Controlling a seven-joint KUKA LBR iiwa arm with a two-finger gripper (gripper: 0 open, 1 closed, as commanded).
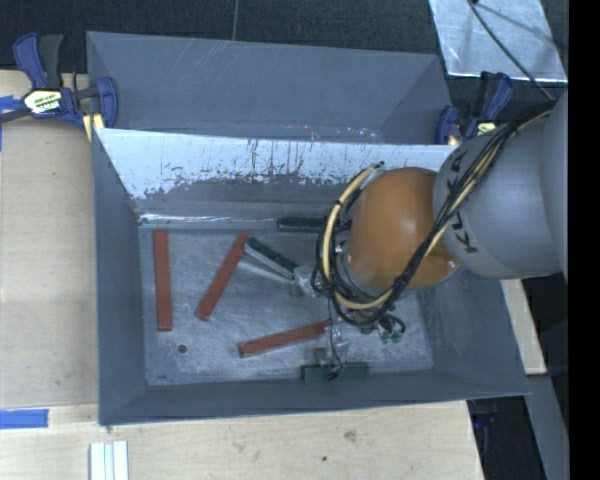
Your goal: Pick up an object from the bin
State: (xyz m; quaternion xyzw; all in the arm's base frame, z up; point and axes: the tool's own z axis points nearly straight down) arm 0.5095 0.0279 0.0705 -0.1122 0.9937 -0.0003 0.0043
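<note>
The robot's hand [332, 352] hung low at the front of the grey metal bin [120, 268], above a small dark green flat piece [354, 371] and beside a long reddish-brown flat stick [280, 341]. Whether the hand was open or closed could not be told. A second reddish-brown stick [221, 276] lay farther left.

You are looking at a robotics lab or test bench, not a home or shop. A grey metal bin [280, 88] with sloped walls sits under the camera, its back wall scratched and scuffed. A heavy grey industrial arm [510, 208] reaches in from the right, with an orange cover [395, 228] at its wrist and bundled cables [330, 238] looped around it. Loose reddish-brown sticks [163, 278] lie on the bin's floor.
</note>
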